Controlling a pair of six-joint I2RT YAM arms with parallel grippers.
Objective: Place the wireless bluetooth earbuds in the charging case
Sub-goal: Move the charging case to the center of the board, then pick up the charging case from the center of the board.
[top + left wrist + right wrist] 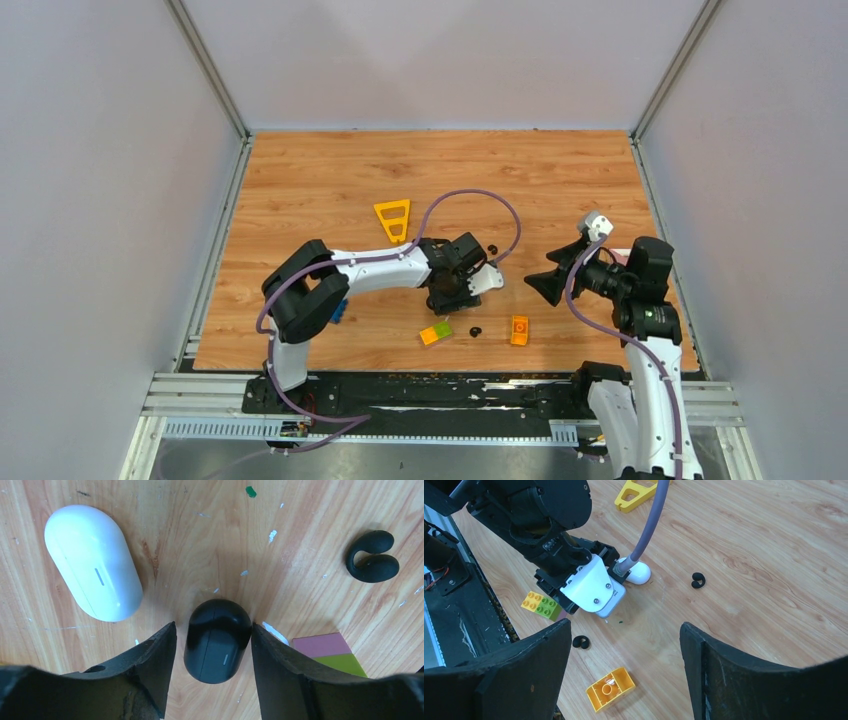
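A white oval charging case (92, 562) lies shut on the wood, behind my left gripper (213, 626); it also shows in the right wrist view (639, 573). My left gripper is open and low, with a black oval case (217, 640) lying shut between its fingers. One finger stands close by each side of that case. Black C-shaped earbuds lie loose: one (372, 557) near a brick, also in the top view (474, 331), and another (492, 249) farther back. No white earbud shows. My right gripper (624, 630) is open and empty above the table (540, 283).
A yellow-green brick (435, 334) and an orange brick (519, 330) lie near the front edge. A yellow triangular piece (393, 220) lies farther back. The left arm's purple cable (480, 195) loops over the middle of the table.
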